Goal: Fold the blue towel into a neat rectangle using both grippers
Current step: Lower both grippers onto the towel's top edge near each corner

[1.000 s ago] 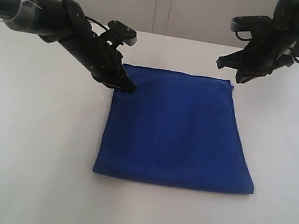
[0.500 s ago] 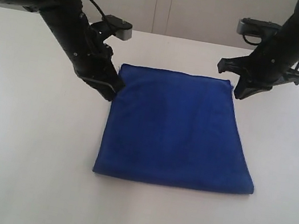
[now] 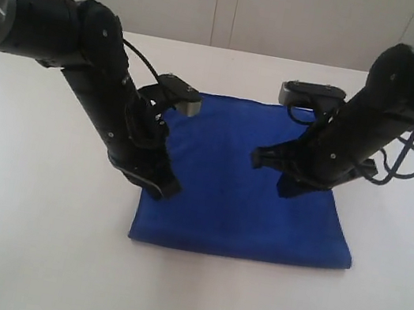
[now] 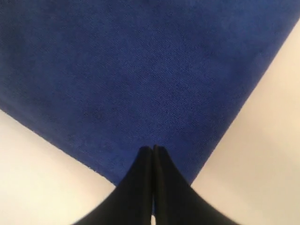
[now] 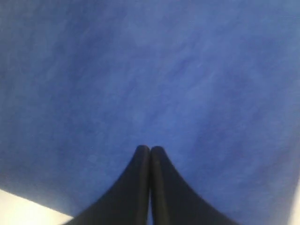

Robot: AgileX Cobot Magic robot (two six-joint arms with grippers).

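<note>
Lying flat at the middle of the white tabletop (image 3: 32,237), the blue towel (image 3: 244,218) forms a smooth rectangle. The left claw (image 3: 162,188) is clenched, fingers pressed together, its tip at the towel's 8 o'clock edge; the right claw (image 3: 288,187), likewise clenched, points down at the cloth just toward 3 o'clock of its centre

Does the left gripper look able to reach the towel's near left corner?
Probably yes: the left gripper sits at the blue towel's left edge, with nothing between it and that corner, though its jaws are shut.
</note>
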